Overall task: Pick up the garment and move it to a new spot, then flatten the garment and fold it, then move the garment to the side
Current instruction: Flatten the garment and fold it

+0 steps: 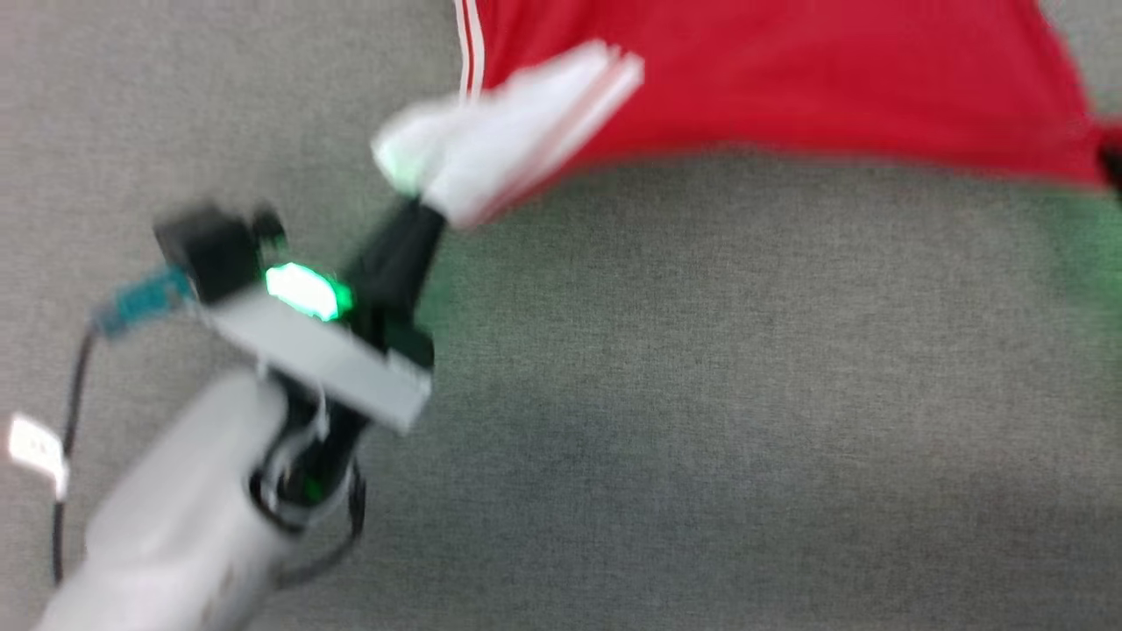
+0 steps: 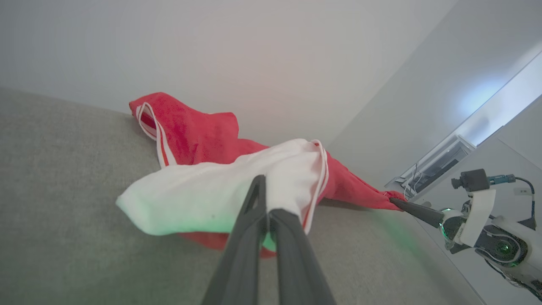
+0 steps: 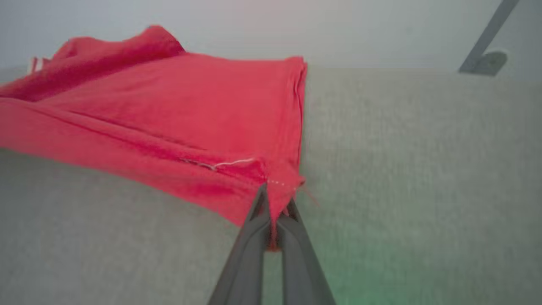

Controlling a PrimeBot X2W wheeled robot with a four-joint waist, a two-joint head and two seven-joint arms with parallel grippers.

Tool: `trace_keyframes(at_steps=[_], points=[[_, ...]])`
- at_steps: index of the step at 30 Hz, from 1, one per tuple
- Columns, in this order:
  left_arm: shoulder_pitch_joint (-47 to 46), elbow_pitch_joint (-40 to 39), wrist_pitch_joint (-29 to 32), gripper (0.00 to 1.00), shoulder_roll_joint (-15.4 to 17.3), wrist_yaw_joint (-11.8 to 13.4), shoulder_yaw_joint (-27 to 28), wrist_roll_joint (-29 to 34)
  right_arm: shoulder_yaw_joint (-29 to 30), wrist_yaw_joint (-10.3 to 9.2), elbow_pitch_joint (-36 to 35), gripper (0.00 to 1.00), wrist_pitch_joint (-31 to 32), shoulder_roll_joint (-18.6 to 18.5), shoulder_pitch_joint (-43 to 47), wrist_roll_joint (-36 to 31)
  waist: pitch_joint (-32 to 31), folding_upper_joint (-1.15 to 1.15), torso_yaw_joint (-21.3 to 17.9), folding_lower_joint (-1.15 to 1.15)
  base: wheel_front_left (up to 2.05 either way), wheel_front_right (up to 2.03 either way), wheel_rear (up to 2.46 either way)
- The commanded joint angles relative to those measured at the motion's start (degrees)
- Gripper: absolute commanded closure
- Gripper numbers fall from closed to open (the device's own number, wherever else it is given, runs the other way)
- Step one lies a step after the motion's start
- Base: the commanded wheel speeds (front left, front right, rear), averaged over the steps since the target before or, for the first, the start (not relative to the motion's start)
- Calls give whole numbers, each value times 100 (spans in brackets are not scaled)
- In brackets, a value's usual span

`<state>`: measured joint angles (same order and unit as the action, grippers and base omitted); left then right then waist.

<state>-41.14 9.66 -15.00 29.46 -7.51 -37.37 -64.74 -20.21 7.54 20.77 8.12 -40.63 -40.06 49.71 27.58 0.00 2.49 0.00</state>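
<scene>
Grey fabric surface (image 1: 701, 394) supports the far part of the garment (image 1: 789, 79), while the left gripper (image 2: 264, 212), closed on its white section, and the right gripper (image 3: 271, 216), closed on a red corner, stretch the near edge; uneven pulling may slip either thin pinch.

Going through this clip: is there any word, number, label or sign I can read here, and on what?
No text can be read.
The red and white soft-fabric jersey shows no print.
The small white tag by the left arm's black cable is too blurred to read.
</scene>
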Motion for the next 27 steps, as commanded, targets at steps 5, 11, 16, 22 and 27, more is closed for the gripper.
trace_keyframes(at_steps=[5, 11, 16, 22, 27], points=[[1087, -541, -13, 100, 443, 11, -153, 143, 477, -10, -1259, 100, 508, -448, 1647, 465, -387, 0, 12, 0, 0, 0, 0], [1897, -939, -14, 100, 752, 12, 56, 264, 1237, -10, -2143, 100, 940, -445, 2889, 599, -564, 0, -17, 0, 0, 0, 0], [2610, -1397, -15, 100, 1009, 14, 213, 430, 1963, -10, -3015, 100, 1401, -212, 3978, 402, -642, 0, -45, 0, 0, 0, 0], [3273, -2120, -14, 100, 1266, 246, 389, 606, 2767, -10, -3964, 100, 1908, 326, 4858, 64, -600, 0, -53, 0, 0, 0, 0], [3036, -2456, 121, 100, 1358, 268, 375, 746, 3159, -10, -4422, 100, 2218, 685, 4769, -136, -567, 0, -49, 0, 0, 0, 0]])
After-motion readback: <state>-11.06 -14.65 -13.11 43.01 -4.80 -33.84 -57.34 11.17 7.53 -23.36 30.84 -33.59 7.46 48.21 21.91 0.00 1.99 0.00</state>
